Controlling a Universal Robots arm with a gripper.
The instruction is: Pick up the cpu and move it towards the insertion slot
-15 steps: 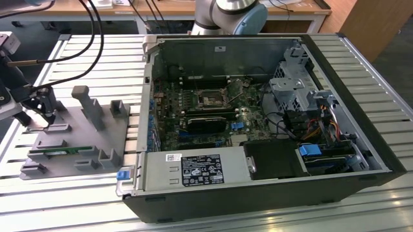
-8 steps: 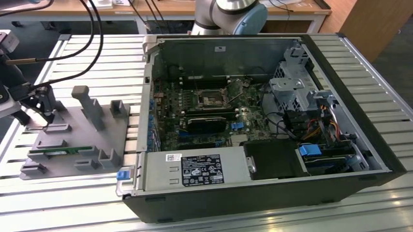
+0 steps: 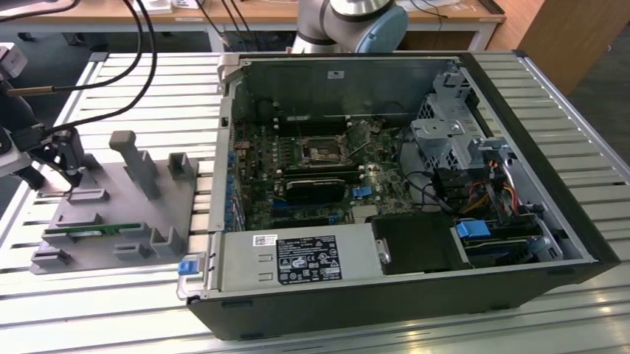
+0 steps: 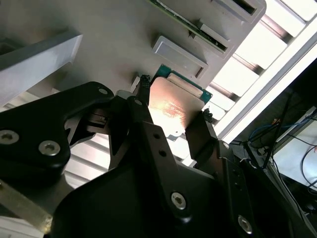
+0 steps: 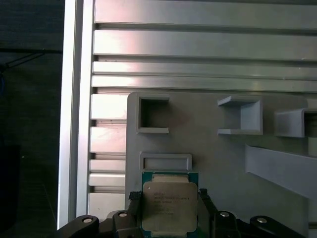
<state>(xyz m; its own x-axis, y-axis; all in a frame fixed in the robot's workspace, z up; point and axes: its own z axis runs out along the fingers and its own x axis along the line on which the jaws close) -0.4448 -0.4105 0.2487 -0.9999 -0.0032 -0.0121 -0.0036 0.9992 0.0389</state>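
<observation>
Exterior view: insertion slot; first wrist view: tool straddling cpu

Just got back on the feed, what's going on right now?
The claw is low over the grey tray, closed on the cpu at two opposite edges. I cannot tell whether the cpu has left the tray. The slot sits apart from it, on the board inside the open case.

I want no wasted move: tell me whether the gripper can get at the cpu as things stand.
Very likely yes. In the first wrist view the gripper straddles the cpu, which is held face up between its fingers; nothing stands between them.
</observation>
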